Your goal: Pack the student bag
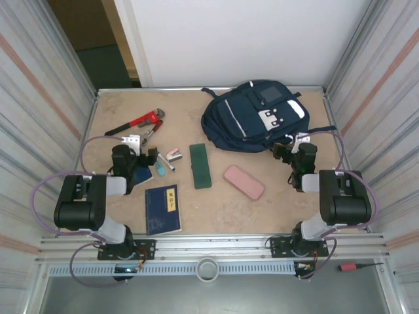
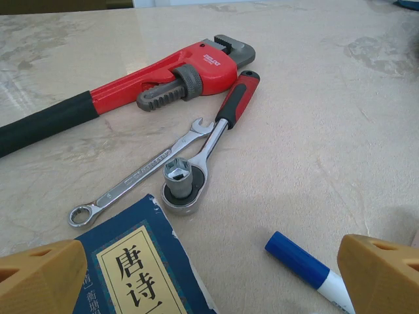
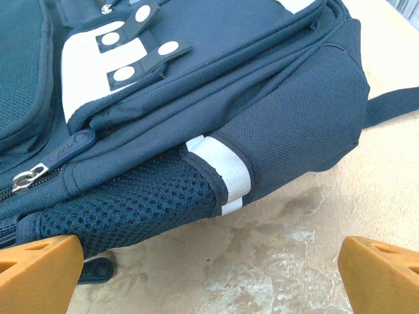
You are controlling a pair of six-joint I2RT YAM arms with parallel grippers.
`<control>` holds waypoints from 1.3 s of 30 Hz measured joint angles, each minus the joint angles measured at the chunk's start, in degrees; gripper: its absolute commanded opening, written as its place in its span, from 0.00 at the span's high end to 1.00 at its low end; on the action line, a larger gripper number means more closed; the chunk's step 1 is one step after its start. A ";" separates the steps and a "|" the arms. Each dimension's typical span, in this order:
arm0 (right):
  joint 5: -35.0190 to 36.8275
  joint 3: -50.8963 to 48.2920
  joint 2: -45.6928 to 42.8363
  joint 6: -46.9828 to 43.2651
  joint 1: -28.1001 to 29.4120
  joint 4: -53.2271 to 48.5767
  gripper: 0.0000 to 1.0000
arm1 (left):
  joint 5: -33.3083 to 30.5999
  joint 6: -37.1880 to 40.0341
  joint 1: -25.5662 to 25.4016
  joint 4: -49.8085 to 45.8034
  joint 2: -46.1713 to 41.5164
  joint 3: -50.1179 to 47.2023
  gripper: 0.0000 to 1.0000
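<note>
While the left gripper (image 2: 209,281) gapes empty by a blue book (image 2: 131,271), the right gripper (image 3: 209,275) stands open beside the student bag (image 3: 196,98).

Ratchet (image 2: 208,147) touches spanner (image 2: 141,171) beside red pipe wrench (image 2: 124,91); possibly a marker (image 2: 304,265) nearby

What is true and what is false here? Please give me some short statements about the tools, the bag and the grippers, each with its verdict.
1. The red pipe wrench lies beside the ratchet. True.
2. The right gripper holds the student bag. False: it is open, close to the bag's side.
3. The pink case is inside the bag. False: it lies on the table.
4. The left gripper is open. True.
</note>
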 measured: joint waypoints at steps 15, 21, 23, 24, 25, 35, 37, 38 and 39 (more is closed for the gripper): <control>0.00 0.00 0.00 0.00 0.00 0.00 0.01 | 0.52 -0.02 0.20 0.00 0.00 0.00 0.01; 0.00 0.00 0.00 0.02 0.00 0.00 0.01 | 1.53 -0.04 1.05 0.00 0.00 0.00 0.01; 0.00 0.00 0.00 0.02 0.00 0.00 0.01 | 1.60 -0.04 1.05 0.00 0.00 0.00 0.01; 0.00 0.00 0.00 0.00 0.00 0.00 0.01 | 1.66 -0.04 1.05 0.00 0.00 0.00 0.01; 0.00 0.00 0.00 0.02 0.00 -0.02 0.01 | 1.68 -0.04 1.05 0.00 0.00 0.00 0.01; 0.00 0.00 0.00 0.00 0.00 0.00 0.01 | 1.68 -0.04 1.05 0.00 0.00 0.00 0.01; 0.00 0.00 0.00 0.00 0.00 0.00 0.01 | 1.68 -0.04 1.05 0.00 0.00 0.00 0.01; 0.00 0.00 0.00 0.00 0.00 0.00 0.01 | 1.68 -0.04 1.05 0.00 0.00 0.00 0.01; 0.00 0.00 0.00 0.00 0.00 0.00 0.01 | 1.68 -0.04 1.05 0.00 0.00 0.00 0.01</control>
